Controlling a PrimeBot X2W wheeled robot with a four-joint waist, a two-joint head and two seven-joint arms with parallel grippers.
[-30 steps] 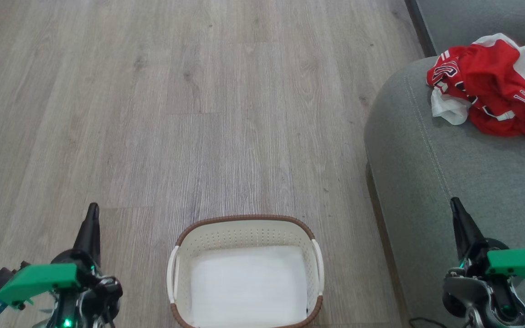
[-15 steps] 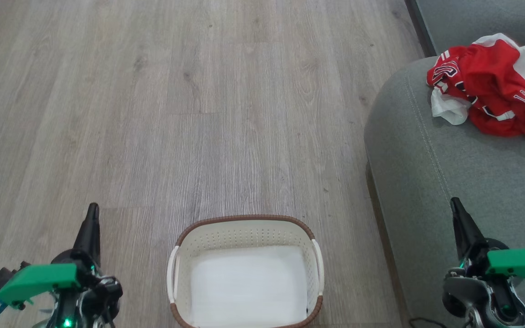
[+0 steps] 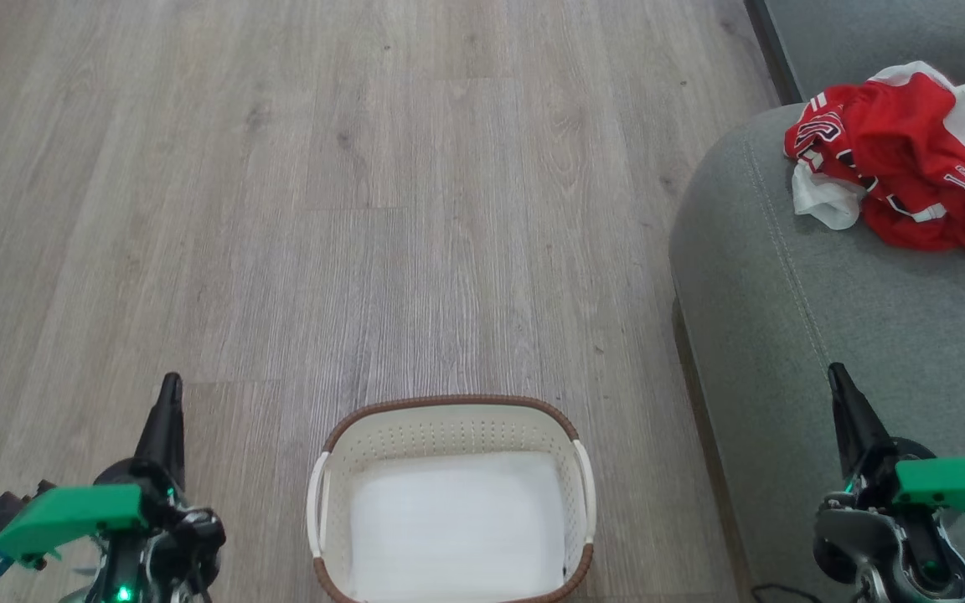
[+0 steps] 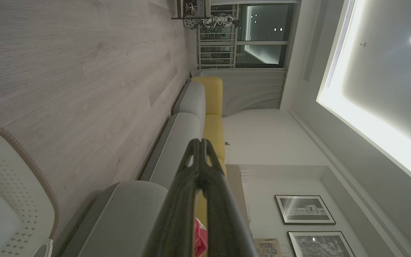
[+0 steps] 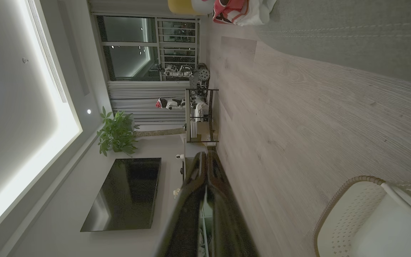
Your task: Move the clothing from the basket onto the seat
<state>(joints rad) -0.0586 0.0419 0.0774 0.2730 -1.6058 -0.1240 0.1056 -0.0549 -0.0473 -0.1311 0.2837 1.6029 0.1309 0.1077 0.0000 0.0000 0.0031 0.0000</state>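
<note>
1. The clothing (image 3: pixel 901 159), a red and white heap, is lying crumpled on the seat (image 3: pixel 826 285), up near its far corner. As far as I can see, nothing hangs off the edge.
2. The basket (image 3: pixel 449 402) sits on the floor (image 3: pixel 365 209) right in front of the robot, just left of the seat, and its white bottom is bare. So I'd say the job isn't done, the clothing still left to fetch.
3. The left gripper (image 3: pixel 169 387) and right gripper (image 3: pixel 837 374) hang either side of the basket, both with jaws pressed together and holding nothing.
4. Further out there's a plant (image 5: pixel 116 134) and a dark screen (image 5: pixel 123 192) by the wall. Nothing stands in the way.
</note>
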